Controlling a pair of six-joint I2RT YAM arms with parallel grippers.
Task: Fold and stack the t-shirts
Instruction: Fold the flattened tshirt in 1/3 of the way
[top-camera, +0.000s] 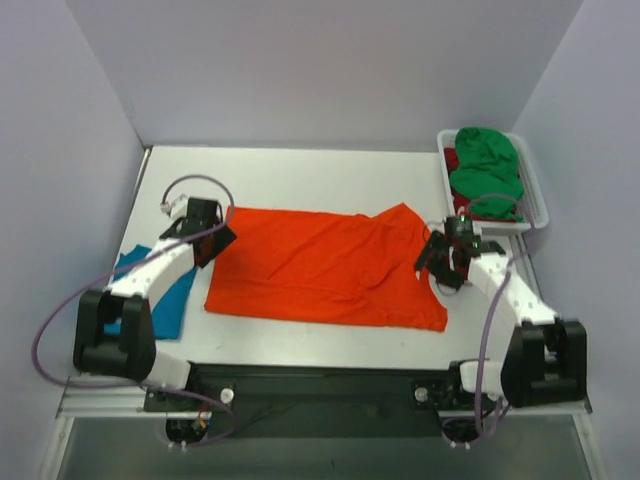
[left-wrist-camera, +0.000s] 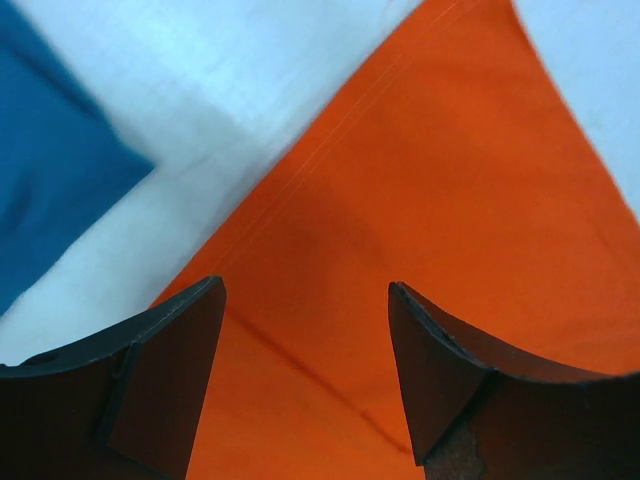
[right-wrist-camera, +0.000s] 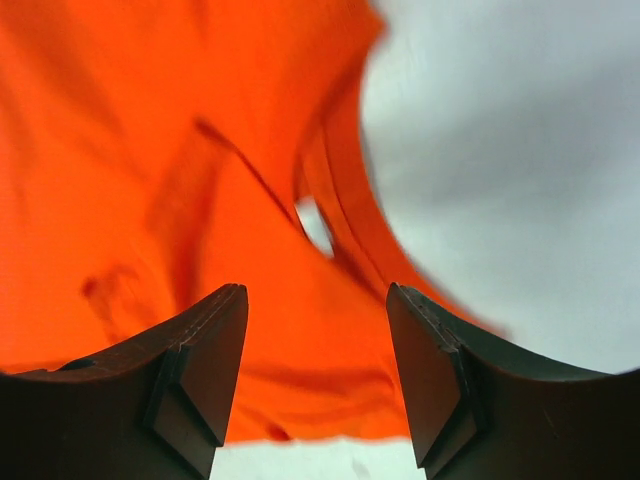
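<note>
Looking down on the orange t-shirt (top-camera: 320, 265), spread flat on the white table (top-camera: 300, 175), long side running left to right, neck end at the right. Hovering over its left edge with the left gripper (top-camera: 213, 240): fingers (left-wrist-camera: 170, 380) well spread, nothing pinched, just orange cloth below the gap. Catching a stitched hem along that edge and one dark crease slanting across (wrist view, sharp enough to trust). Off past the same edge, a teal t-shirt (top-camera: 172, 300), near the orange t-shirt but apart from it, bare table between, partly hidden under the left arm. Turning to the orange t-shirt's right end: right gripper (top-camera: 438, 262) poised right at the neck opening, jaws parted wide, gripping nothing. Showing rumpled cloth there, the collar band curving past and a small white neck label showing beside it, all a bit blurred. Beyond that right end, toward the far corner, a white slatted basket (top-camera: 537, 205) holding a heaped green t-shirt (top-camera: 487, 165), with a dark red t-shirt (top-camera: 452, 160) tucked beneath, only a sliver visible.
</note>
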